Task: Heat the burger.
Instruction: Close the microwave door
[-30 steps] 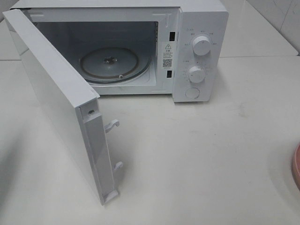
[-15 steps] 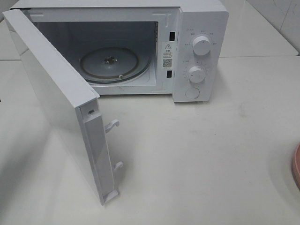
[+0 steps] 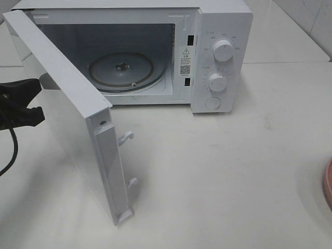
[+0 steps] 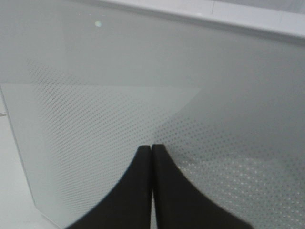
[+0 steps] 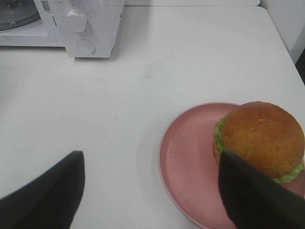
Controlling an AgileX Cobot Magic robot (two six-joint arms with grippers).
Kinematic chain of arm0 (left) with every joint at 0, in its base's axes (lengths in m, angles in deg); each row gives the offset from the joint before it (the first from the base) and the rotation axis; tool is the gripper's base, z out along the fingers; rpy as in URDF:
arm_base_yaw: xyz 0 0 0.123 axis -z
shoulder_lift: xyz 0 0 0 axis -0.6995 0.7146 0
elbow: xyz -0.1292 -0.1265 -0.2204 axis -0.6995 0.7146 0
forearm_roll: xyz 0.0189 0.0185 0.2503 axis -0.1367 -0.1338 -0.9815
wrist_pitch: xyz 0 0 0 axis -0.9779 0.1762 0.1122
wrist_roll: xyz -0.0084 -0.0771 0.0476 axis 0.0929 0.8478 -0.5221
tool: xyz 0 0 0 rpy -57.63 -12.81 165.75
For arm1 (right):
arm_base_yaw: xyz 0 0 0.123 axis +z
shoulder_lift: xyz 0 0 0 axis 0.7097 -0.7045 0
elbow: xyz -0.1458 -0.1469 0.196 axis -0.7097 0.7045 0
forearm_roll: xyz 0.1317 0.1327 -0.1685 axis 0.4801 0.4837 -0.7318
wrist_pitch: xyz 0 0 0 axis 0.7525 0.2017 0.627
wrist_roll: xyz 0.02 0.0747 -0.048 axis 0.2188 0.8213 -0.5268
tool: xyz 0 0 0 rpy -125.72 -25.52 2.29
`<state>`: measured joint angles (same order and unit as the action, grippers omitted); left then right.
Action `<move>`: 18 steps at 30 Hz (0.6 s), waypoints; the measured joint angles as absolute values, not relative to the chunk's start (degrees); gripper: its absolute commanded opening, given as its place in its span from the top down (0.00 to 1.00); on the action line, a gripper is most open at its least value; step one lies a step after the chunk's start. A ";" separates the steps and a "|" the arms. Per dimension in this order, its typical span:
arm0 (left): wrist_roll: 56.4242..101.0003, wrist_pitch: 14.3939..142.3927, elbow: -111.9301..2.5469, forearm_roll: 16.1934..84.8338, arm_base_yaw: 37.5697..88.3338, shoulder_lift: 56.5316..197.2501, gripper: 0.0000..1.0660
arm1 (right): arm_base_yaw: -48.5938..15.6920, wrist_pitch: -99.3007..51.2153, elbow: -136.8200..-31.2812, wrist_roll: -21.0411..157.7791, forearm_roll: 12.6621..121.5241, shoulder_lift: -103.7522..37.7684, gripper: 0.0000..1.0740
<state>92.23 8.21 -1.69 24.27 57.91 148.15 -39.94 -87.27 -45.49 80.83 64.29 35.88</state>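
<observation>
Fingers of the left tool (image 3: 32,98) are pressed together on nothing, just behind the outer face of the open microwave door (image 3: 62,104), whose dotted window fills its wrist view. Beyond the door, the white microwave (image 3: 218,52) shows its bare glass turntable (image 3: 122,70) on the white counter (image 3: 218,176). Further right, the right tool (image 5: 150,191) stands spread wide and released above the counter, with the burger (image 5: 259,138) on a pink plate (image 5: 186,157) just beside one of its fingers (image 5: 257,200).
</observation>
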 measured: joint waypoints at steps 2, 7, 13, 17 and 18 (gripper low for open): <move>91.72 8.21 -2.15 26.74 59.86 149.01 1.00 | -39.94 -87.27 -45.49 80.83 64.29 35.88 0.30; 90.34 8.21 -4.50 30.98 64.38 151.30 1.00 | -39.94 -87.27 -45.49 80.83 64.29 35.88 0.30; 88.97 8.21 -7.88 35.56 70.23 154.28 1.00 | -39.94 -87.27 -45.49 80.83 64.29 35.88 0.30; 87.82 8.49 -10.40 39.57 73.49 156.28 1.00 | -39.94 -87.27 -45.49 80.83 64.29 35.88 0.30; 87.76 8.84 -11.09 40.54 74.35 156.74 1.00 | -39.94 -87.27 -45.49 80.83 64.29 35.88 0.30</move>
<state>87.76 8.84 -11.09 40.54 74.35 156.74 -39.94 -87.27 -45.49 80.83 64.29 35.88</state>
